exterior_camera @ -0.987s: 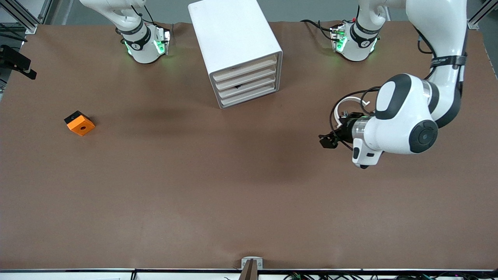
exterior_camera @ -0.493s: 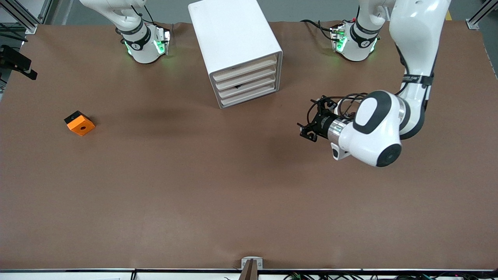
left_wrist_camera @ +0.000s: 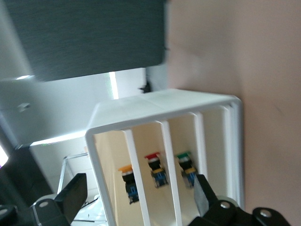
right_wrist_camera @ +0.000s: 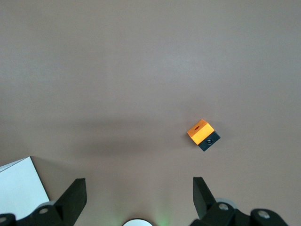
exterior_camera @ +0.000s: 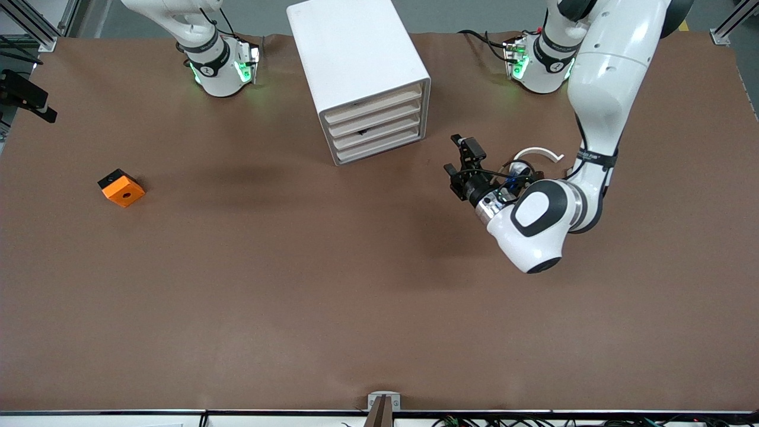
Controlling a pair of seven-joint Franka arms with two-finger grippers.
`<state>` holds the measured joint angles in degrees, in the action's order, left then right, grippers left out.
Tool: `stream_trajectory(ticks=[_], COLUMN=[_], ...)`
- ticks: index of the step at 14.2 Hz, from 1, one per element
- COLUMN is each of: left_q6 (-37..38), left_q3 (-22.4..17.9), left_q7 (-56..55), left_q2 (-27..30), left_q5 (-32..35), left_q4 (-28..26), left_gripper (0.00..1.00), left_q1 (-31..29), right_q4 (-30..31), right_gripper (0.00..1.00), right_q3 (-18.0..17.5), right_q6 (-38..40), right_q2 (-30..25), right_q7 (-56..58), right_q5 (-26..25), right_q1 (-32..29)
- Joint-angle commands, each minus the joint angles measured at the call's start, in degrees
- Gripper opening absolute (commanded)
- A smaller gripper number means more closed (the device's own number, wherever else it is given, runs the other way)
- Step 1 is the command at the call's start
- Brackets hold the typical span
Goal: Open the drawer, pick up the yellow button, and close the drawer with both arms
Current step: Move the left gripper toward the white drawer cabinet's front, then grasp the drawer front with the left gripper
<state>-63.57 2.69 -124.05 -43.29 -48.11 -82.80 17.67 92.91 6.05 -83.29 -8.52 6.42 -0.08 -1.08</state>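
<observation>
The white cabinet (exterior_camera: 362,71) stands near the arms' bases, and all its drawers are pushed in. Its top drawer (exterior_camera: 375,104) shows in the left wrist view too, as the leftmost slot (left_wrist_camera: 110,155). The button (left_wrist_camera: 129,181), with orange cap, black middle and blue base, sits in that slot. My left gripper (exterior_camera: 465,163) hangs open over the table beside the cabinet, toward the left arm's end, and faces the drawer fronts. Its fingers frame them in the wrist view of the left gripper (left_wrist_camera: 141,179). My right gripper (right_wrist_camera: 138,181) waits open, high over bare table.
Red-capped (left_wrist_camera: 154,165) and green-capped (left_wrist_camera: 186,162) switches sit in the lower slots. An orange square block (exterior_camera: 121,188) lies toward the right arm's end and shows as an orange block (right_wrist_camera: 203,134) under the right wrist. A white ring piece (exterior_camera: 538,153) lies by the left arm.
The left arm has swung its gripper across the table toward the cabinet and turned it to face the drawer fronts, uncovering the white ring. The right arm's base and the block stayed put.
</observation>
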Motion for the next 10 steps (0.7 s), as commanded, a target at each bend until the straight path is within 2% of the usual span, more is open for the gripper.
stream_trajectory(ticks=[1, 4, 6, 10], left_q6=[3.19, 5.2, 6.0, 5.74], left_q3=[0.21, 0.21, 0.21, 0.13], left_q7=[-7.51, -11.91, -13.24, -13.85], left_q2=[-2.94, -3.38, -3.55, -3.73], left_q5=[-5.39, -10.5, -12.09, -12.09], left_q4=[1.68, -0.07, -0.6, -0.34], left_gripper=[1.0, 1.0, 0.82, 0.73], left_q1=[1.31, 3.06, 4.73, 7.72], right_q4=[1.66, 1.57, 1.57, 1.57], right_gripper=[1.0, 1.0, 1.0, 1.0], right_q3=[-0.42, -0.42, -0.42, -0.43], right_q6=[-0.91, -0.91, -0.91, -1.18], right_q2=[-1.58, -1.58, -1.58, -1.58], right_q7=[-0.09, -0.09, -0.09, -0.09], right_q5=[0.69, 0.69, 0.69, 0.69], right_q1=[-0.59, -0.51, -0.51, -0.51])
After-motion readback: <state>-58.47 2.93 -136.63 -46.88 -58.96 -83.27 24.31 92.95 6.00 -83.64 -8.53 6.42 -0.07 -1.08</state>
